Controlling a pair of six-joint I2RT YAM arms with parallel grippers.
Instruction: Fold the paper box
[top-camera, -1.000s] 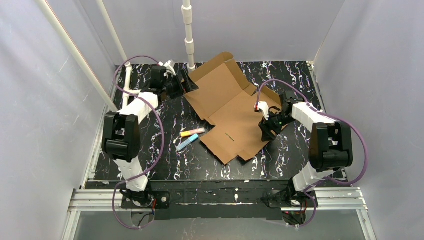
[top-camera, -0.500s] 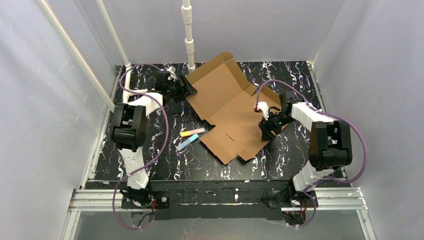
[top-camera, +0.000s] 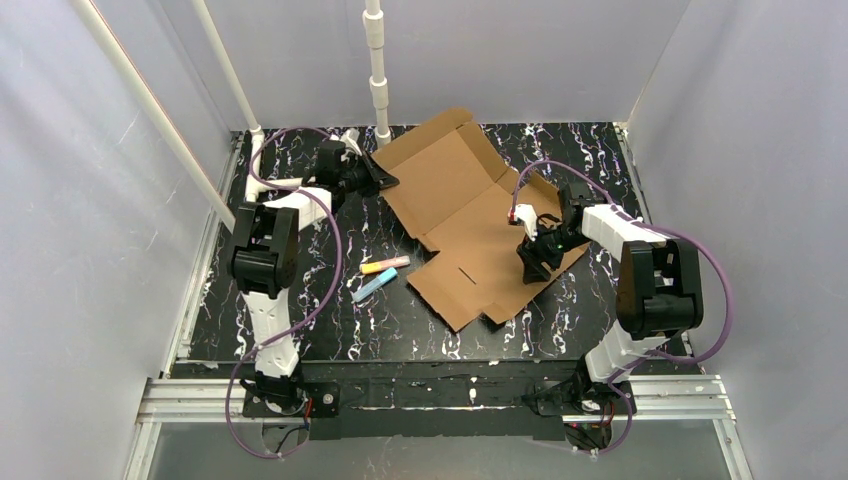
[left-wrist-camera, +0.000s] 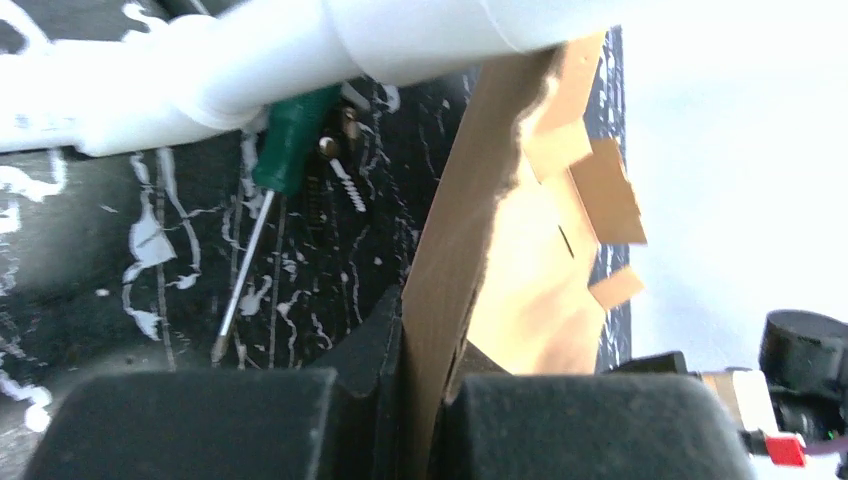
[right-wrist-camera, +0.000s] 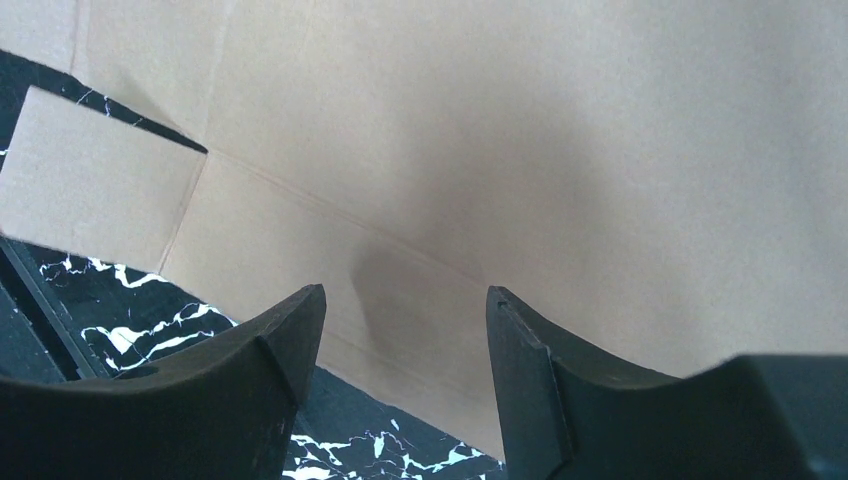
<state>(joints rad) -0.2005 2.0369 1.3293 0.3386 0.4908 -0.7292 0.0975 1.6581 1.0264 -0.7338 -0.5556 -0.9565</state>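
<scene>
While beside pole (top-camera: 378, 95), paper box (top-camera: 450, 190) edge

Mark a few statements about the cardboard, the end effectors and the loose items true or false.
1. The left end effector is shut on an edge of the paper box. True.
2. The right end effector is clamped on a flap. False: it is open over the cardboard.
3. The orange marker and blue marker lie on the box. False: both lie on the table beside it.
4. A green-handled screwdriver lies on the table. True.
</scene>
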